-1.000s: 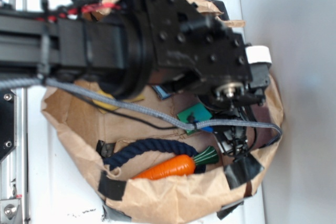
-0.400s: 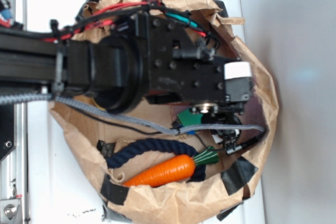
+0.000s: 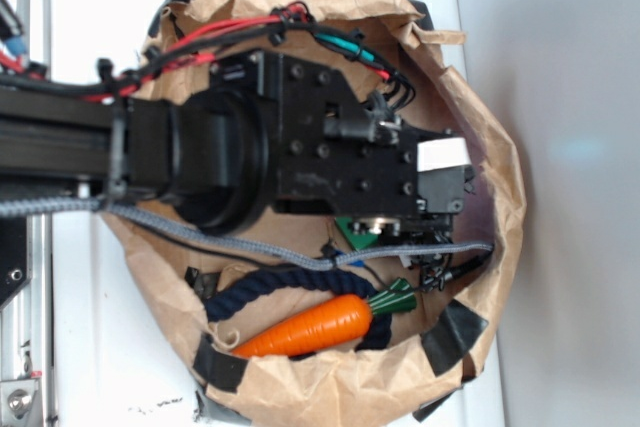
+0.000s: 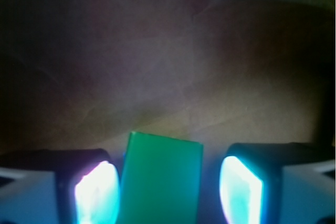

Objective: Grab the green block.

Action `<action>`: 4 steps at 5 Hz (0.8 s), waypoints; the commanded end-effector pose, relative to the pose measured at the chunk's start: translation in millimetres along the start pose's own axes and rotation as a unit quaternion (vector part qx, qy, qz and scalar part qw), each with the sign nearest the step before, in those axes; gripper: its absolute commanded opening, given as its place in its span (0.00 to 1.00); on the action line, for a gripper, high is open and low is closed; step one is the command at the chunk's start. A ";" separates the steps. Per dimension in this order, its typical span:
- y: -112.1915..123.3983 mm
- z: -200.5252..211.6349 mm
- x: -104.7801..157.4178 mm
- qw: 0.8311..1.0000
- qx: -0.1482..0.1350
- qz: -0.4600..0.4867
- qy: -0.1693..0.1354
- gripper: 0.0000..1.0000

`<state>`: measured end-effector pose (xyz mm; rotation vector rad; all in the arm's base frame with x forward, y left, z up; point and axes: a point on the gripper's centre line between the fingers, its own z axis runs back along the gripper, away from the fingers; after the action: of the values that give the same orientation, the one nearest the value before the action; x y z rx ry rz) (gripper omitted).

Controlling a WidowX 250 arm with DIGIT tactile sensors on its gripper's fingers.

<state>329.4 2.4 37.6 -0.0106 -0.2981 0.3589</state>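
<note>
I have the end effector (image 4: 168, 192) open and straddling the green block (image 4: 160, 179), which lies on the paper bag (image 3: 330, 382) floor; one pad (image 4: 94, 192) sits closer, so closing should nudge it centred.

Paper bag (image 3: 500, 197) walls hem the hand (image 4: 168, 187) astride the green block (image 4: 160, 177).

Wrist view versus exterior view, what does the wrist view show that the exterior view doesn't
Only the wrist view shows the gripper open, its two glowing pads flanking the green block, with gaps on both sides. Only the exterior view shows the brown paper bag's rim, the toy carrot, the dark blue rope and the black arm reaching into the bag. Both show the green block, though in the exterior view only a corner peeks from beneath the arm.
</note>
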 end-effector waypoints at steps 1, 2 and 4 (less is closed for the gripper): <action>-7.5 2.1 0.3 0.999 -0.010 0.022 -0.023 0.00; -7.4 1.0 -0.5 0.999 -0.009 0.029 -0.026 0.00; -8.0 26.4 6.0 0.999 -0.027 0.023 0.008 0.00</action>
<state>316.7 -8.8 40.5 -0.0596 -0.2098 0.3914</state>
